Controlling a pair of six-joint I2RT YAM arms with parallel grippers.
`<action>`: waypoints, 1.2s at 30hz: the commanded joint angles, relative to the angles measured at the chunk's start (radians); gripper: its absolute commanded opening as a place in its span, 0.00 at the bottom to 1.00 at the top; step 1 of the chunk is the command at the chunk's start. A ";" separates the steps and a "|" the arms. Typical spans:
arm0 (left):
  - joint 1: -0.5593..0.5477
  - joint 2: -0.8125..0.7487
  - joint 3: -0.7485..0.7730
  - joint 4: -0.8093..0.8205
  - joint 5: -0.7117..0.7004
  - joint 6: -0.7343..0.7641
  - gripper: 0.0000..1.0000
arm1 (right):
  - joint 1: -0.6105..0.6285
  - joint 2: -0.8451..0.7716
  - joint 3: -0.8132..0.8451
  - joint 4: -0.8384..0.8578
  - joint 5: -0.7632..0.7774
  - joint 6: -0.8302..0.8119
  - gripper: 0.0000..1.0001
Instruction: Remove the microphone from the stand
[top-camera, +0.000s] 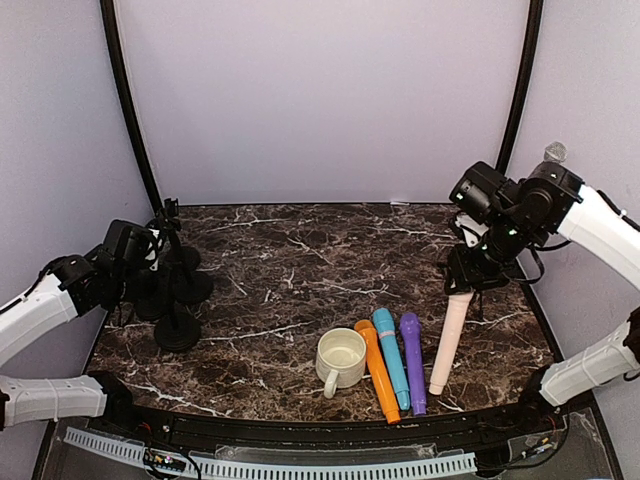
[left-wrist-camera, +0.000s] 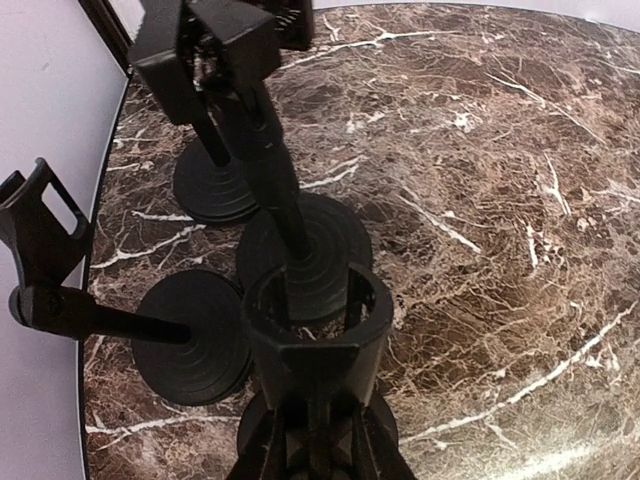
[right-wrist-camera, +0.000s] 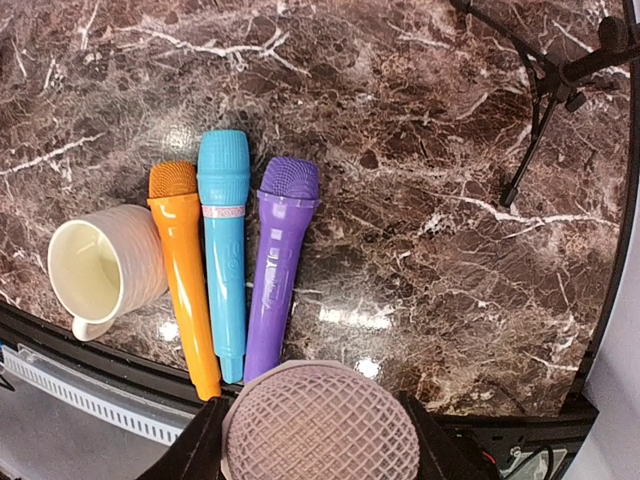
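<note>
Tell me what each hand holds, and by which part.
Right hand: the pale pink microphone, by its mesh head. Left hand: seemingly a black stand, just under its empty clip.

Left arm (top-camera: 35, 312): white shells are covering the long links left of the marble table (top-camera: 290, 250), with black joints breaking them up.
Right arm (top-camera: 600, 225): the same white casing is showing right of the table, giving way to a boxy black wrist.
Cables: black wires are looping off that wrist, over the table's right edge.
Light: a small green dot is glowing on it.
Left gripper (left-wrist-camera: 320, 450) and right gripper (right-wrist-camera: 315, 445): black angular fingers are showing.
</note>
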 joint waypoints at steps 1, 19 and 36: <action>0.032 -0.031 -0.022 0.135 -0.050 -0.029 0.00 | -0.037 0.007 -0.045 0.009 -0.025 -0.025 0.00; 0.071 -0.028 -0.002 0.096 0.014 -0.047 0.45 | -0.115 0.162 -0.229 0.312 -0.093 -0.049 0.00; 0.071 -0.022 0.220 -0.003 0.231 0.080 0.80 | -0.162 0.300 -0.415 0.603 -0.170 -0.021 0.20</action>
